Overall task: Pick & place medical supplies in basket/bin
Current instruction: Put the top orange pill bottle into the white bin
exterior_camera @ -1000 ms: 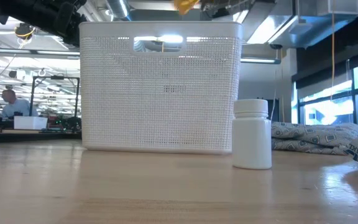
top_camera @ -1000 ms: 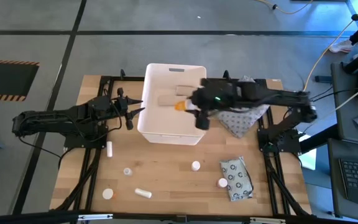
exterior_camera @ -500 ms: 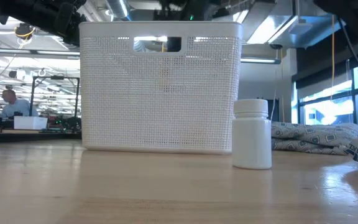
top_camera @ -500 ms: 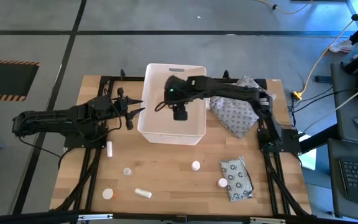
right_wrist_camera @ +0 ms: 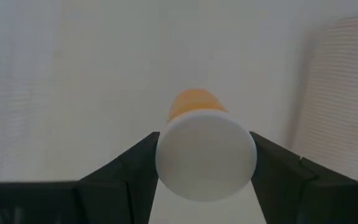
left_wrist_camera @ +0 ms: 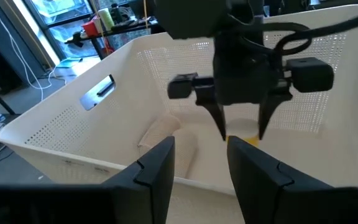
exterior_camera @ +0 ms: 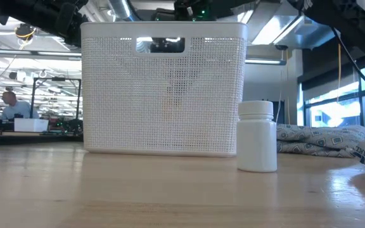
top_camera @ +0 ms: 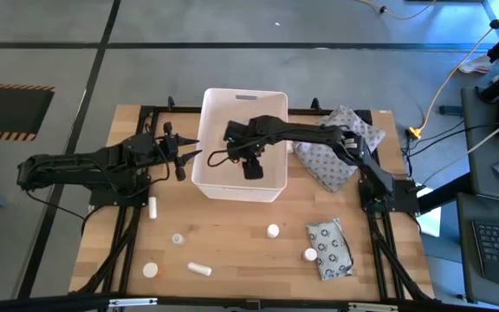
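Observation:
The white basket stands mid-table, with tan bandage rolls on its floor. My right gripper reaches down inside it, shut on an orange pill bottle with a white end. My left gripper waits open just outside the basket's left wall. Small white bottles and a grey ring-printed packet sit on the wood nearer the front edge. My right gripper pinches the pill bottle between its two fingers at the white end. The fingers come from above, pointing down into the basket. The orange body points down beyond the fingertips. Whether it touches the basket floor, I cannot tell.
A grey dotted cloth bundle lies to the right of the basket, under the right arm. A white bottle stands in front of the basket in the low view. A white bottle lies on its side near the front edge.
My right gripper has carried the orange bottle from above the basket's right rim leftward over its middle. It has then sunk below the rim into the basket. The left arm has kept still.

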Robot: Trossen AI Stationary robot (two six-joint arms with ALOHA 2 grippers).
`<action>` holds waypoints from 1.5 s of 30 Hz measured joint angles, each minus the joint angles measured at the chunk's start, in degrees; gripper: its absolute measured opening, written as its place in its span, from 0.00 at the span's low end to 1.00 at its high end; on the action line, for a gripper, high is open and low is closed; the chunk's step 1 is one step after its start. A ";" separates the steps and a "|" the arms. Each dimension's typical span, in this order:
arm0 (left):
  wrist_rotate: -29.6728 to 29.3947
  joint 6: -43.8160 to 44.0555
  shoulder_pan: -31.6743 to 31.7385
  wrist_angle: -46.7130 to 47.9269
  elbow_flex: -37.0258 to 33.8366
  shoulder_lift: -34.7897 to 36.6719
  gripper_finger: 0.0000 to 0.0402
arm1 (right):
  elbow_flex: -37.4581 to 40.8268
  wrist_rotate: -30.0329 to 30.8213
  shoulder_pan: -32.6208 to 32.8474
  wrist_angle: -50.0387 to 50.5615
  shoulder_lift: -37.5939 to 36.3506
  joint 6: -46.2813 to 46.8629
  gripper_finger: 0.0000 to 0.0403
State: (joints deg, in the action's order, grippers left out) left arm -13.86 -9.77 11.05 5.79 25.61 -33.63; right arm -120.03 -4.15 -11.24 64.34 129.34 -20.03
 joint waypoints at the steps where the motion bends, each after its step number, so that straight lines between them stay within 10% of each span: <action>1: -0.01 -0.01 0.00 0.02 0.00 0.00 0.35 | 0.25 -0.20 0.02 -0.03 0.00 -0.05 0.53; 45: -0.01 0.23 0.00 0.39 0.00 0.02 0.35 | 0.52 10.68 -3.88 -1.34 3.30 27.14 0.53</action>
State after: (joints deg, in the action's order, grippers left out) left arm -13.87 -9.54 11.05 6.17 25.61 -33.61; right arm -119.50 6.53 -15.11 63.00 132.64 7.12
